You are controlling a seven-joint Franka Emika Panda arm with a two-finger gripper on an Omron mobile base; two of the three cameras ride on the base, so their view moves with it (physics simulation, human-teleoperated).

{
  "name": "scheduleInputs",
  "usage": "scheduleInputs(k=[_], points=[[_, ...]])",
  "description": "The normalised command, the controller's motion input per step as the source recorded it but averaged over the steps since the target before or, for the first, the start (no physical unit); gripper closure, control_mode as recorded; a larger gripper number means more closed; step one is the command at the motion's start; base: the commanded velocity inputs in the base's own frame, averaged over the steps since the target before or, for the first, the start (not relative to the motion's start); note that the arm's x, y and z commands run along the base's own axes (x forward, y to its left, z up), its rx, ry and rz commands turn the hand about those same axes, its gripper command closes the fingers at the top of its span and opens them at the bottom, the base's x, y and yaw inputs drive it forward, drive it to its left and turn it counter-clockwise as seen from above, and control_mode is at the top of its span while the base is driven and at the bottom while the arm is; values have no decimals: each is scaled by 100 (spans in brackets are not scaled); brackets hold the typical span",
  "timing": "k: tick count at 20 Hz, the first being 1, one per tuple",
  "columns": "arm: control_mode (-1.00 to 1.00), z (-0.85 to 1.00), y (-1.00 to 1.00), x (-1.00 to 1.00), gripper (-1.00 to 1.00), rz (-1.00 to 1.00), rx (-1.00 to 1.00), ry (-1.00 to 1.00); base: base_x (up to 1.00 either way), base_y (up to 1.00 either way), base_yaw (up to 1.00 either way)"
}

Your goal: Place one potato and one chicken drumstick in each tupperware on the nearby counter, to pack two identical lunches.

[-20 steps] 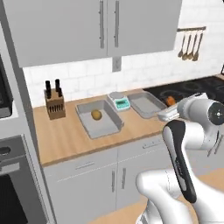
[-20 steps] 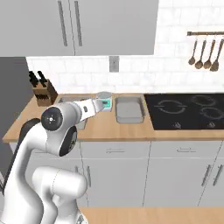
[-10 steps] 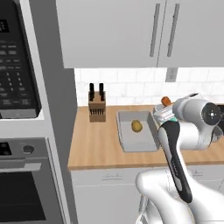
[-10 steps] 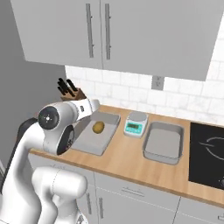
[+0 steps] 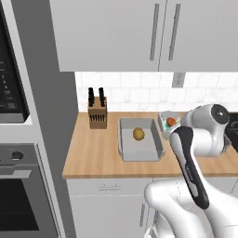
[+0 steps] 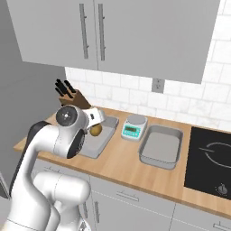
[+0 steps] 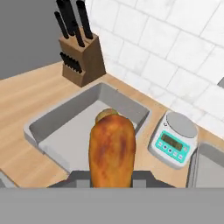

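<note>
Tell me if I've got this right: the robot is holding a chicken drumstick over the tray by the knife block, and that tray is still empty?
Not quite. The gripper does hold the chicken drumstick, but not yet over the tray next to the knife block, and that tray is not empty: a potato already lies in it, as the left base view shows.

The left tupperware (image 5: 139, 146) at frame centre of the left base view lies open from above, its floor bare except for the potato (image 5: 138, 134) toward its back wall; the knife block (image 5: 97, 113) stands just beside its upper-left corner, and the digital scale (image 6: 134, 126) stands between it and the right tupperware (image 6: 161, 146), whose whole floor is free. Wall cabinets (image 6: 113, 34) across the top close off the height above; bare counter (image 5: 93, 155) lies left of the container.
</note>
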Motion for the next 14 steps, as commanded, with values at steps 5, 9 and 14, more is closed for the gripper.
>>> scheduleInputs(k=[5,9,14], points=[[-100,-59,40,15,100,21,-10,33,0,0,0],[-100,-64,61,20,100,21,0,2,0,0,0],[-100,-33,41,28,100,15,2,2,0,0,0]])
